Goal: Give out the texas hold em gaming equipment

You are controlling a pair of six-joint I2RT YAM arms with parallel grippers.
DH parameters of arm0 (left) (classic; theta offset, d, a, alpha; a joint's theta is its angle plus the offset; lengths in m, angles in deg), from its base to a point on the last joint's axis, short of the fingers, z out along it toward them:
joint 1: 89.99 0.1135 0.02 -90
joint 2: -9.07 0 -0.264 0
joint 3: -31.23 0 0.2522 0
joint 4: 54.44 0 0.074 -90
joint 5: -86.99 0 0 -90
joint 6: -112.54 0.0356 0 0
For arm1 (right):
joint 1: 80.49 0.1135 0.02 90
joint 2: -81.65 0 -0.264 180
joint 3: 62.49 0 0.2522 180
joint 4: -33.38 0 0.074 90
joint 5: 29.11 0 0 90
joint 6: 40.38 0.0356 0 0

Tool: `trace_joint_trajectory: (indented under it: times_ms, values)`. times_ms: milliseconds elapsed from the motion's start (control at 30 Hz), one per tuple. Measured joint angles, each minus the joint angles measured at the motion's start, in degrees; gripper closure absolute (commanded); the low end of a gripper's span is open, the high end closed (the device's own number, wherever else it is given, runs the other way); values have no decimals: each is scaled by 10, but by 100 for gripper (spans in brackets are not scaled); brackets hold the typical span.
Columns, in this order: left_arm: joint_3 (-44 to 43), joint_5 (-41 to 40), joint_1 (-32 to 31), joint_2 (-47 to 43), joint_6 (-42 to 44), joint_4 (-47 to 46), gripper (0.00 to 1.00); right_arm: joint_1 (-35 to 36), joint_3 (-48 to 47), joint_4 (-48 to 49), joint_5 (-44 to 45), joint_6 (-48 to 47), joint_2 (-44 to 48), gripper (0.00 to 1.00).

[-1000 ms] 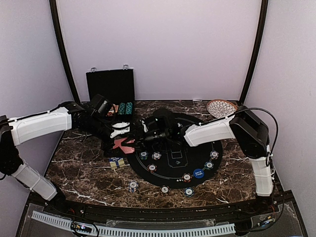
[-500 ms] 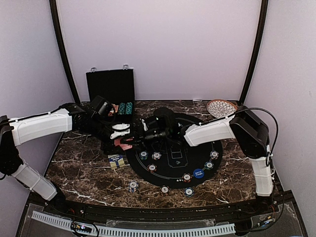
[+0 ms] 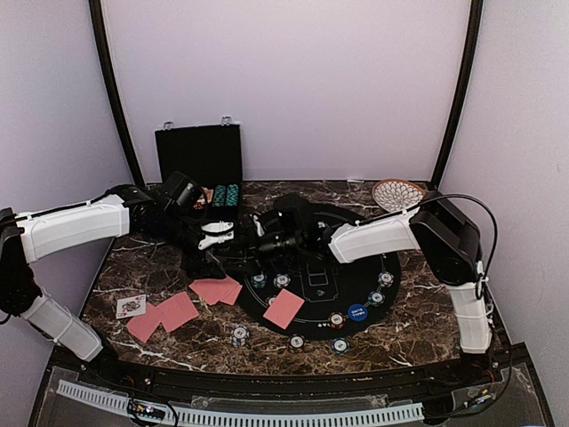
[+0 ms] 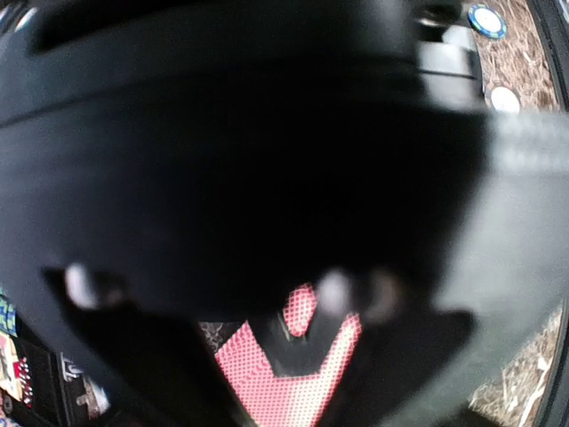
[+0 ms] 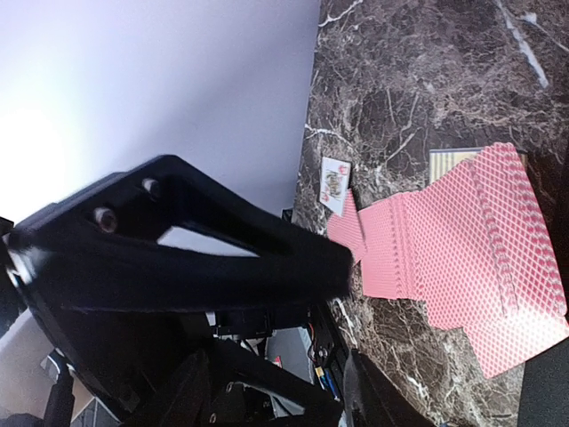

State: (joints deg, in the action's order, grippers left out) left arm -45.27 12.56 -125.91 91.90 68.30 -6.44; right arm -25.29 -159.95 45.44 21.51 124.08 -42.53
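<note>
right claw (image 3: 254, 246) parted, empty; left claw (image 3: 215, 239) unclear; red-backed cards (image 3: 284, 308) scattered loose, apart from both

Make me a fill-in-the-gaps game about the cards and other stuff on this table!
Only one scattered card lies face ___.
The blue disc sits on the round black ___.
The wicker plate is at the far ___ corner of the table.
Missing words: up, mat, right.
</note>
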Motion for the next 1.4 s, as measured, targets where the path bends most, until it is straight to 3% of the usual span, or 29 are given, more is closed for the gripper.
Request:
trace_joint_trajectory:
  times_ms: [333, 667, 933, 1400]
  values:
    - [29, 4, 20, -31, 2, 24, 1, -12, 13, -92, 33, -64, 0, 41]
    - [70, 23, 109, -67, 60, 36, 1, -9, -17, -234, 102, -145, 1, 24]
    - [158, 6, 117, -83, 138, 19, 1, 2, -18, -263, 115, -155, 2, 21]
    - [202, -23, 120, -59, 221, -83, 1, 17, -93, -298, 112, -154, -64, 22]
